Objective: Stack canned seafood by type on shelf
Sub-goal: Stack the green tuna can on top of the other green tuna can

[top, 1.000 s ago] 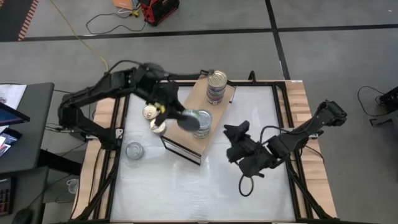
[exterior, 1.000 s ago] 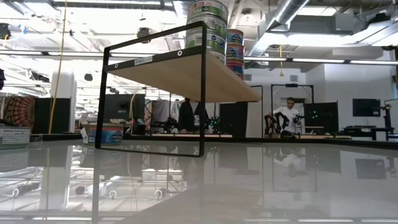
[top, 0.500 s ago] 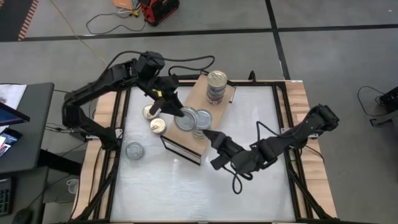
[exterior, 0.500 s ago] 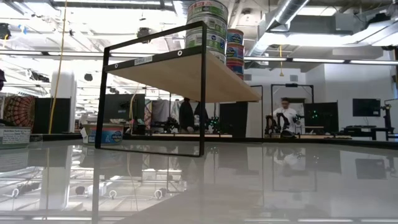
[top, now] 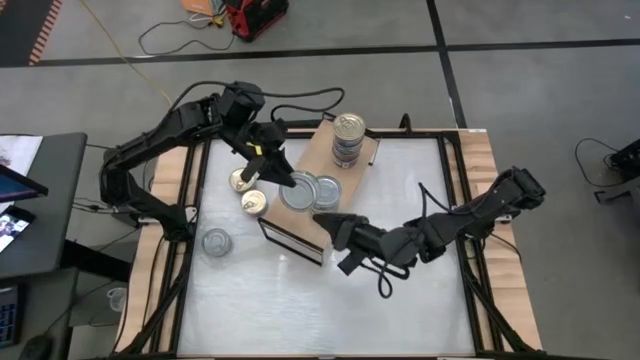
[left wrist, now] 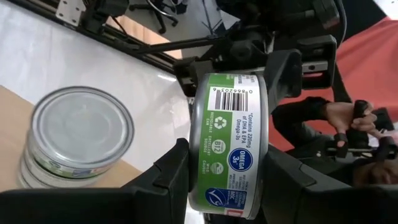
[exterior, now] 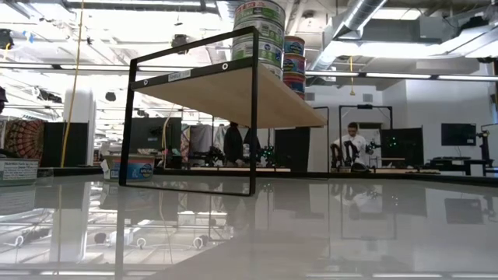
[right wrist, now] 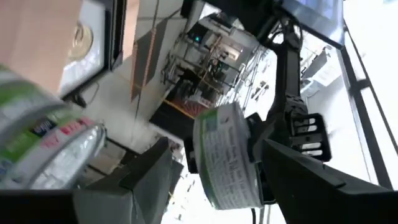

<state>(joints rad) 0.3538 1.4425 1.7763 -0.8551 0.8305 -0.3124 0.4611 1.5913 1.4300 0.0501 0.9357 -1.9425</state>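
My left gripper is clamped on a green-labelled tin above the shelf, just beside a silver-lidded stack there. My right gripper hangs spread at the shelf's near edge, holding nothing. Two gold-lidded tins sit on the bench.

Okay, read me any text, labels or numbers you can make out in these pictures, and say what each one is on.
"OMEGA 3s": blue round badge on the green label of the tin gripped between the left gripper's fingers.
"Contains 220mg ... DHA EPA ... Omega-3s": dark print on that label, partly legible.
Barcode digits on that tin: too small to read reliably.
Recycling marks on that label: their text is unreadable.
Labels on the stacked tins on the shelf: too blurred.
White tag on the shelf's frame: unreadable.
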